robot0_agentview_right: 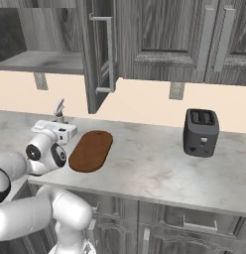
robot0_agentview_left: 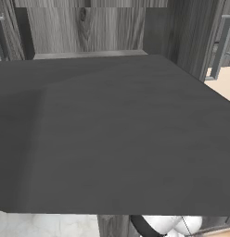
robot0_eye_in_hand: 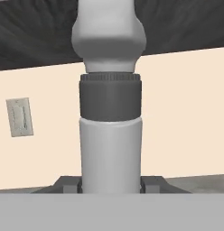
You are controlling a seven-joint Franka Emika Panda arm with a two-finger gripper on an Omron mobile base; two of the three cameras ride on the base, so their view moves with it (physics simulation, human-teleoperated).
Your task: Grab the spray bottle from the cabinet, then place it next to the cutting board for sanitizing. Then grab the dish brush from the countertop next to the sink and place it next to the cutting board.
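Observation:
My gripper [robot0_eye_in_hand: 110, 184] is shut on the spray bottle [robot0_eye_in_hand: 110, 149], a pale grey-white bottle with a dark collar that stands upright between the two fingertips [robot0_eye_in_hand: 65, 183]. From the right base view, the hand [robot0_agentview_right: 53, 131] hangs over the countertop [robot0_agentview_right: 145, 168] just left of the reddish-brown oval cutting board [robot0_agentview_right: 91, 150]. The spray bottle's nozzle [robot0_agentview_right: 59, 107] pokes up above the hand. Whether the bottle's base touches the counter is hidden. The cabinet [robot0_agentview_right: 40, 62] stands open above and behind. The dish brush and sink are out of view.
The open cabinet door [robot0_agentview_right: 99, 54] hangs over the counter behind the board, and a separate dark slab [robot0_agentview_left: 117, 134] blocks most of the left base view. A dark toaster [robot0_agentview_right: 201, 133] stands at the right. A wall outlet [robot0_eye_in_hand: 19, 117] sits on the beige backsplash.

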